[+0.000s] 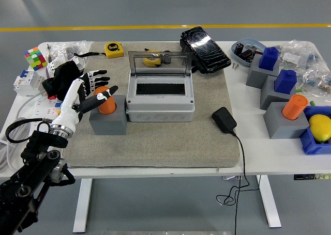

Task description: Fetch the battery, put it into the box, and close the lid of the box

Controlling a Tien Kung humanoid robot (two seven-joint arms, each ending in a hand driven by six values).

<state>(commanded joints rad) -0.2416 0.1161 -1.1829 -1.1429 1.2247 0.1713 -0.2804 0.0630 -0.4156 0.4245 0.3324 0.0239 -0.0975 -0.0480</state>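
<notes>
We see one left robot hand [95, 90] reaching in over the bench [258, 152] from its near left corner, its fingers spread and curved around the top of an orange cylinder [107, 105], the battery, though we cannot tell whether they actually press on it. That battery stands upright in a grey block [108, 122] on the grey mat [155, 142], touching the left side of the box. The single grey box [160, 96] sits mid-mat with its clear lid [158, 63] tilted up and back. We count two orange cylinders: the second [295, 107] stands in its own grey block [287, 124] near the right edge, beside two blue pieces [276, 69] on grey blocks. One yellow tape measure [114, 49] lies near the far edge; its print reads "5m". One black adapter [224, 119] with its cable lies right of the box, one black case [205, 49] towards the far edge, one lemon [320, 127] in a blue tray [310, 144] at the right edge, and one colour cube [34, 57] at the far left corner.
</notes>
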